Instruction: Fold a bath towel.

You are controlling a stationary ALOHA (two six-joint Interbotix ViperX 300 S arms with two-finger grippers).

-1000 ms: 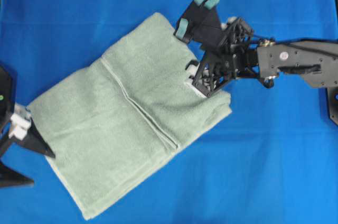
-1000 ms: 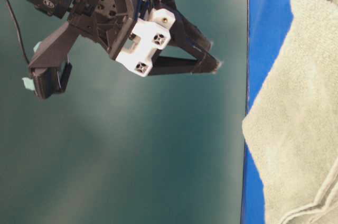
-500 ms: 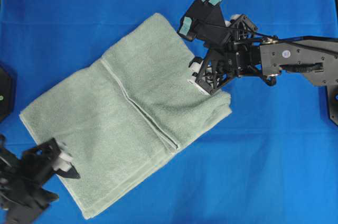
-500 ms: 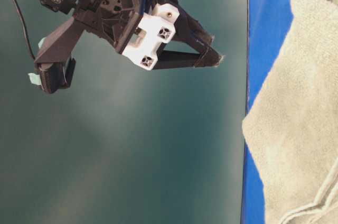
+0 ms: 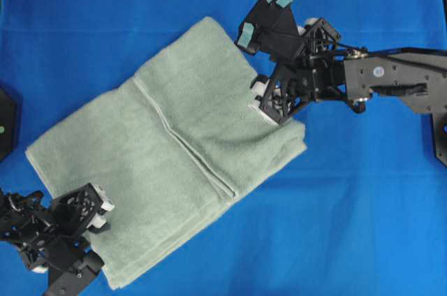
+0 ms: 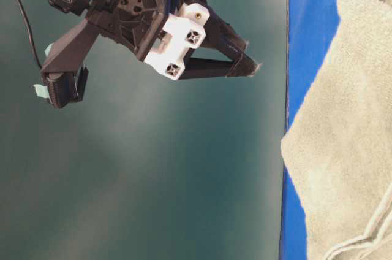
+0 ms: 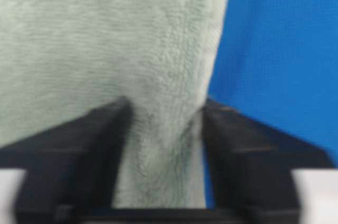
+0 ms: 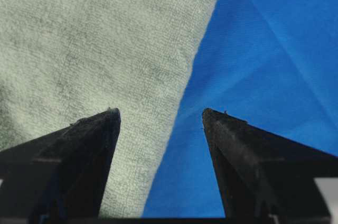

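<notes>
1. The bath towel lies flat on the blue surface, set diagonally and already folded at least once; a layered hem line runs across its middle. It spans from near my left arm at the lower left to under my right arm at the upper right.

2. My left gripper sits at the towel's lower-left edge. In the left wrist view a ridge of terry is bunched up between my two fingers, both pressing against it. I read this as clamped on the towel's edge, though the view is blurred and I cannot tell how many layers are caught.

3. My right gripper hangs over the towel's upper-right edge with its fingers wide apart and nothing between them: one above terry, the other above bare blue. The table-level view shows it raised clear of the towel.

4. Step in hand, as I judge it: secure both ends of one edge, then carry it over for the next fold.

5. To do it well:
   - Confirm the left pinch holds every layer before lifting; a partial pinch would peel the stack apart.
   - Lower the right gripper so the towel edge sits between the fingers, then close.
   - Lift both ends together, evenly, to keep the hem straight.
</notes>
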